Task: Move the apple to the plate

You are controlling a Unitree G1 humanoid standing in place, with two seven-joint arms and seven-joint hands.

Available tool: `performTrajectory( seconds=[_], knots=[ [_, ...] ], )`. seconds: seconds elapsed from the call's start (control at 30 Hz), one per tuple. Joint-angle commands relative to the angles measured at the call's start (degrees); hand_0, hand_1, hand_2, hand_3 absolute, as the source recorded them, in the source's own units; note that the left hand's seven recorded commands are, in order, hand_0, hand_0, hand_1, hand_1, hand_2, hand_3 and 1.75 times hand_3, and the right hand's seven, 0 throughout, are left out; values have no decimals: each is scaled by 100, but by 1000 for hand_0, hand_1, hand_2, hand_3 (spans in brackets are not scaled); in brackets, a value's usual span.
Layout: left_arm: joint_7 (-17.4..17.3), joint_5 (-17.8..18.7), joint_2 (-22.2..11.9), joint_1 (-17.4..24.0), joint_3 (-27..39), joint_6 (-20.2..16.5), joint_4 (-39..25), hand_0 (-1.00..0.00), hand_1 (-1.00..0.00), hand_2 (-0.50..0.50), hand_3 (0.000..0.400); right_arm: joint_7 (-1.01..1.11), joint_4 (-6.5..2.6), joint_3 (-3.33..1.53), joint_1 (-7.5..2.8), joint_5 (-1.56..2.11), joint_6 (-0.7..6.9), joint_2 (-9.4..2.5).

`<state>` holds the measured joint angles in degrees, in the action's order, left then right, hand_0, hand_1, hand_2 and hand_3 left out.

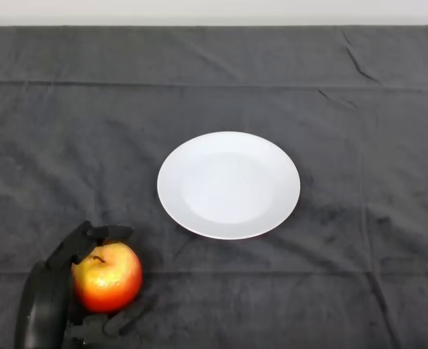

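A red and yellow apple [107, 277] sits on the dark cloth at the lower left, stem up. My black left hand [48, 302] wraps it from the left: fingers [90, 236] curl over its far side and the thumb [112, 323] curls under its near side. A white round plate [228, 185] lies in the middle of the table with nothing on it, up and to the right of the apple, about a hand's width away.
The dark cloth [359, 276] covers the whole table, with creases at the upper right. The table's far edge [214, 26] runs along the top of the view.
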<state>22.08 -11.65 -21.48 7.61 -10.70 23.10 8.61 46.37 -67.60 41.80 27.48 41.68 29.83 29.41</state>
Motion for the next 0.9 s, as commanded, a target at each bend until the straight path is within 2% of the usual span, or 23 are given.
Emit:
performTrajectory(
  seconds=[0.03,0.43,0.9],
  knots=[
    [-62,-52,-293,-90,35,-139,-413,-1000,-1000,0,400,-84,66,72,-67,41,17,-48],
    [-164,-80,-391,-347,268,-393,-728,-1000,-1000,0,400,-87,71,70,-70,43,16,-50],
    [-204,-217,-233,-1031,192,-839,-785,-1000,-1000,0,400,-92,79,68,-73,45,15,-53]
  ],
)
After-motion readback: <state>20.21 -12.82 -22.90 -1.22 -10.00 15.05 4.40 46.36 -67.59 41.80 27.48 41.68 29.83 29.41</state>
